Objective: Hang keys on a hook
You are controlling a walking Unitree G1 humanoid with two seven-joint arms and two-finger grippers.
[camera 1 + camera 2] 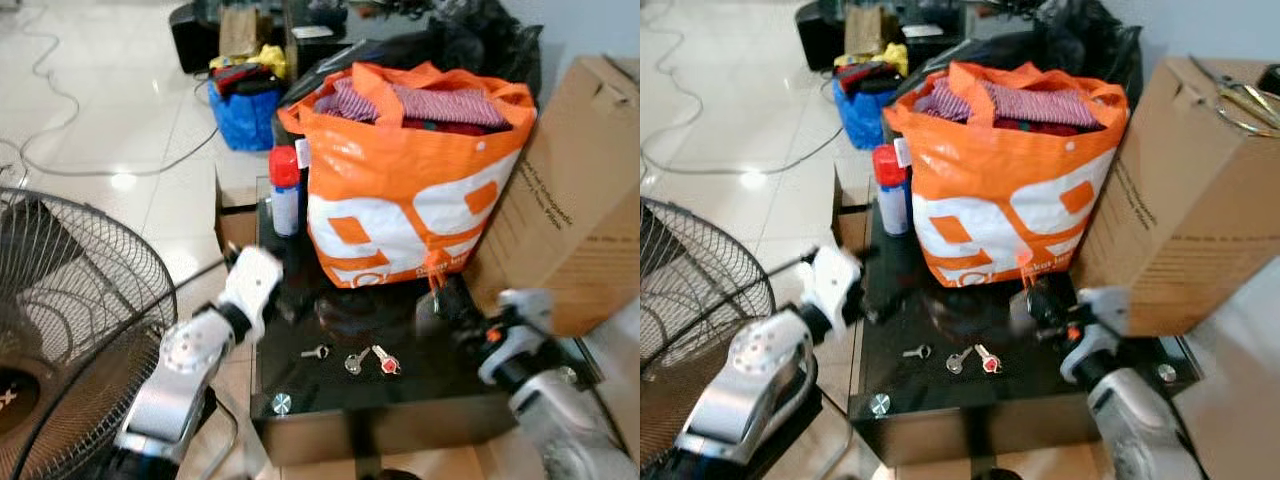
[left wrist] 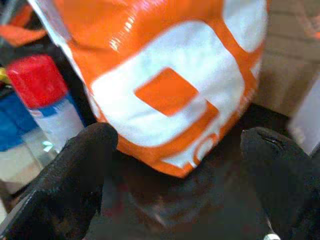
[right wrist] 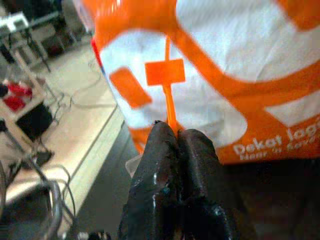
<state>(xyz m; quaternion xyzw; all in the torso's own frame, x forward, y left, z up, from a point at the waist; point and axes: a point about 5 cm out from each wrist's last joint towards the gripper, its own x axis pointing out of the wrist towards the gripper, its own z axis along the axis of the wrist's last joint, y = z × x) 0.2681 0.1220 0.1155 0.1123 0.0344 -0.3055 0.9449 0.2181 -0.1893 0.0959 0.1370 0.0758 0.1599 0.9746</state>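
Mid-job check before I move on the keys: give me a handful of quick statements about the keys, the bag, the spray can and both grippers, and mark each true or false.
1. The keys lie loose on the black table. True.
2. The left gripper is shut. False: its fingers stand wide apart, facing the orange bag.
3. The right gripper has its fingers pressed together. True; a thin orange strip with a tag rises at the fingertips.
4. The spray can has a blue cap. False: the cap is red.
5. The orange bag is empty. False: striped cloth fills its top.
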